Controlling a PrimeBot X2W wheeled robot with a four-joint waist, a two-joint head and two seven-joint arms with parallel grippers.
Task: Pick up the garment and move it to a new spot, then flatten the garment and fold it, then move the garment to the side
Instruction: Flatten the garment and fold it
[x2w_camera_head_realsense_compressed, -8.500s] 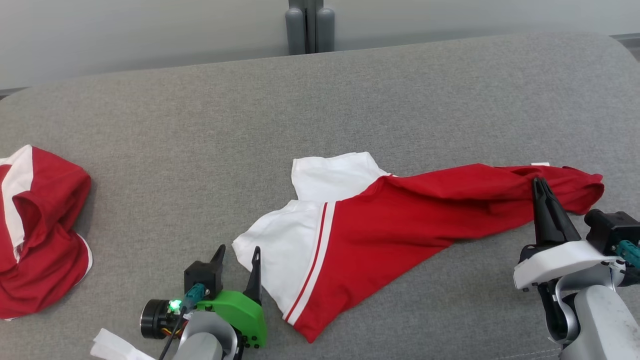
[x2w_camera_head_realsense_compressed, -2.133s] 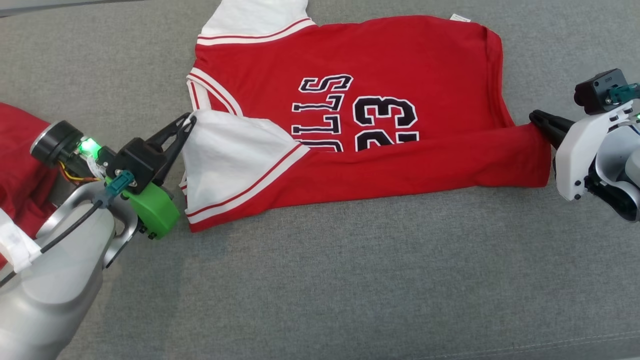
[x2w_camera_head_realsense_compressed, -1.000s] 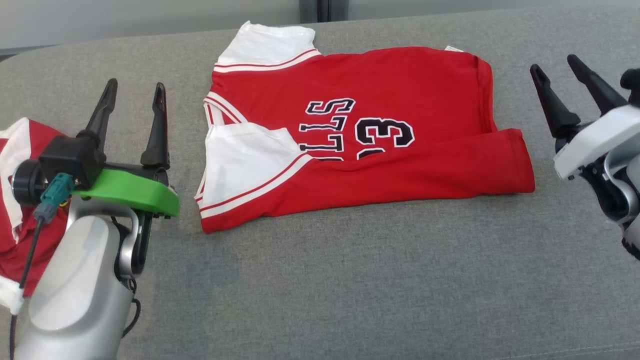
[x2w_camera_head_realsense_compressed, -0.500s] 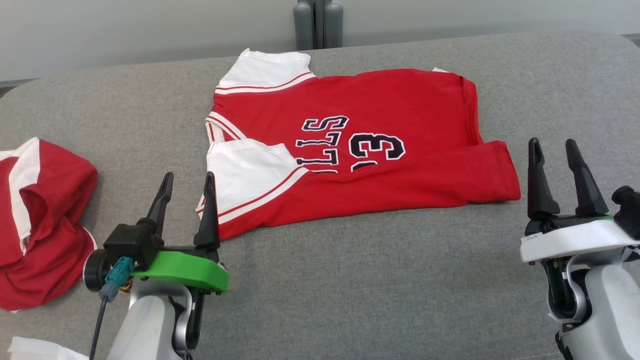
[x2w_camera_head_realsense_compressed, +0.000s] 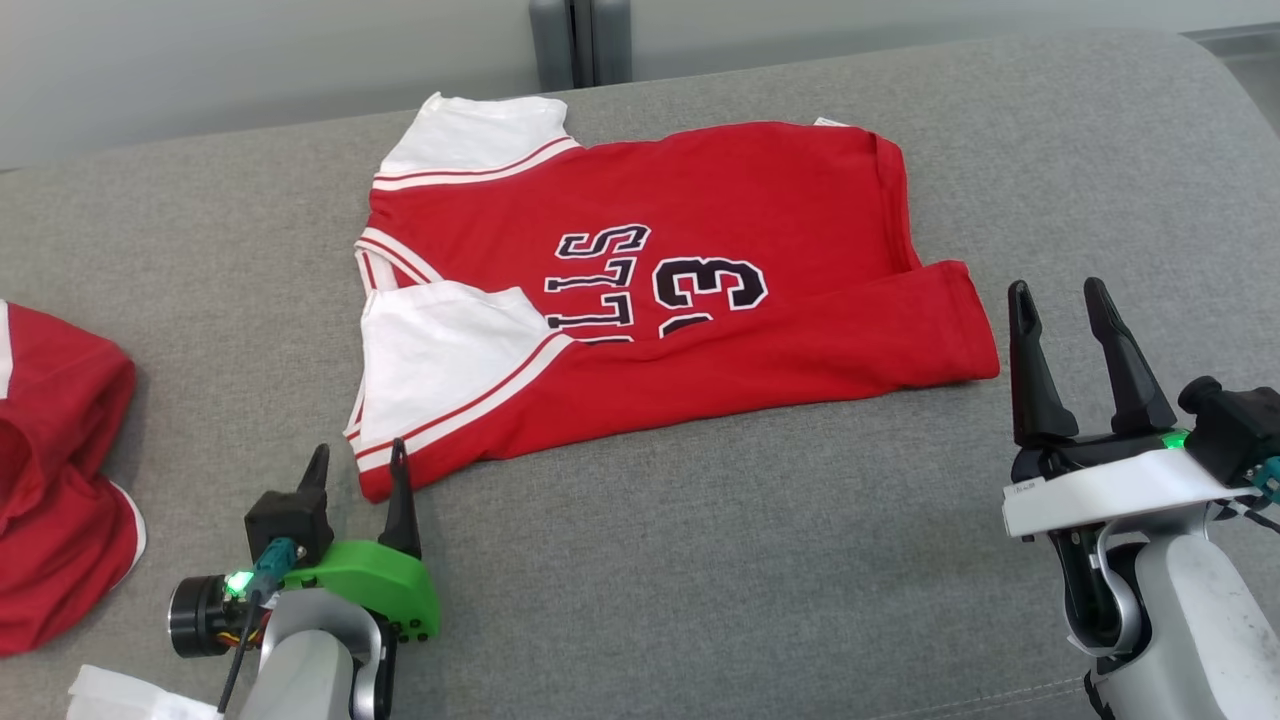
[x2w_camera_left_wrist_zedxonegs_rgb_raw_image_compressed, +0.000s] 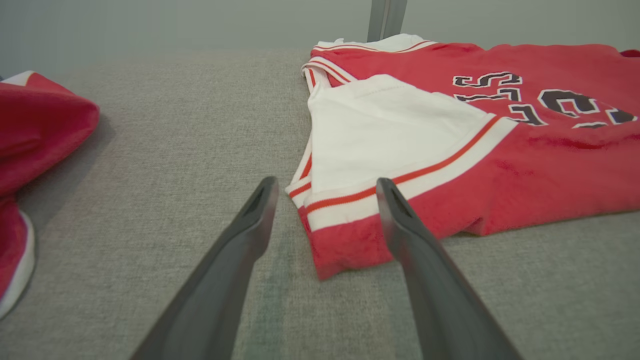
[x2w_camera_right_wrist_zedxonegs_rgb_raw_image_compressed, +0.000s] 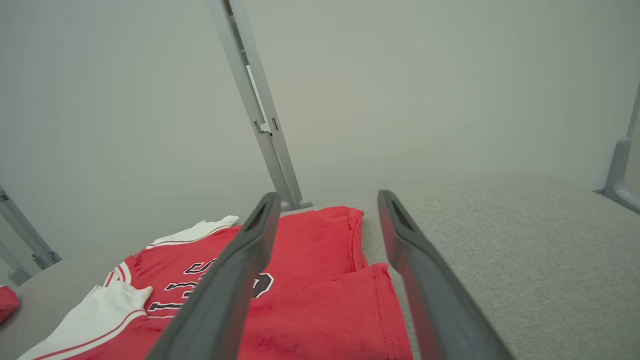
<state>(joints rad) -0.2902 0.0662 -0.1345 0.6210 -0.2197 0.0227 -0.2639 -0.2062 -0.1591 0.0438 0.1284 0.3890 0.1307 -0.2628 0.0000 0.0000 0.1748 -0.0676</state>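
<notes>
The left tool stands released, its two fingers spread with nothing between them. It sits at the near left of the table, fingers pointing away from the robot. Just ahead of them lies the near-left corner of the shirt. In the left wrist view that red corner shows between the two fingers; whether either finger touches the cloth I cannot tell.

The right tool is released too, fingers apart and empty. It is at the near right, beside the shirt's hem end but clear of it. In its wrist view the fingers frame the hem and the pale wall beyond.

The shirt lies spread in the middle of the table, collar end to the robot's left and hem to its right. It is red with white sleeves and red-and-white trim. Its near long edge is folded up over the body, so the fold hides the lower part of the black-and-white lettering and number. The near sleeve lies flat on top of the fold. The far sleeve sticks out at the far-left corner.

A second garment, also red with white, is heaped at the table's left edge, well apart from the shirt. A grey post rises behind the table's far edge.
</notes>
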